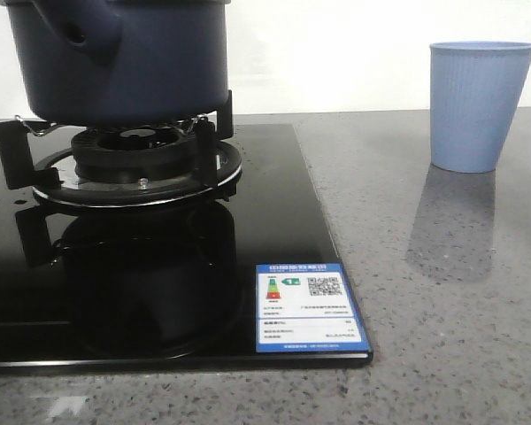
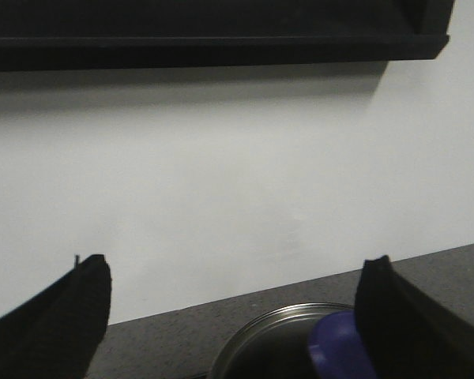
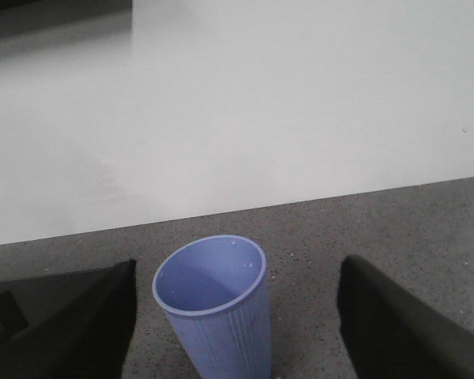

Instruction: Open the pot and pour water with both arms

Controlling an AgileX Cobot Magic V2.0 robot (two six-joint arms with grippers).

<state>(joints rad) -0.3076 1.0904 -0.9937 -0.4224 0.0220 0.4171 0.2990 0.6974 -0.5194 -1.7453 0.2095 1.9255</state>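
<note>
The dark navy-blue pot (image 1: 150, 66) stands on the gas burner (image 1: 137, 164) at the far left, its stubby hollow handle (image 1: 84, 31) facing the camera; its top is cut off in the front view. In the left wrist view a round metal rim (image 2: 280, 324) with a blue knob (image 2: 336, 351) shows below my left gripper (image 2: 234, 263), which is open wide and empty; the knob lies beside one finger (image 2: 399, 320). My right gripper (image 3: 238, 263) is open and empty, with the light blue ribbed cup (image 3: 213, 316) standing between and beyond its fingers. Neither gripper shows in the front view.
The black glass cooktop (image 1: 274, 230) carries a blue-and-white label (image 1: 305, 305) at its front right corner. The cup (image 1: 480, 106) stands on the grey speckled counter (image 1: 442, 292) at the back right. A white wall lies behind, with a dark shelf (image 2: 213, 35) above.
</note>
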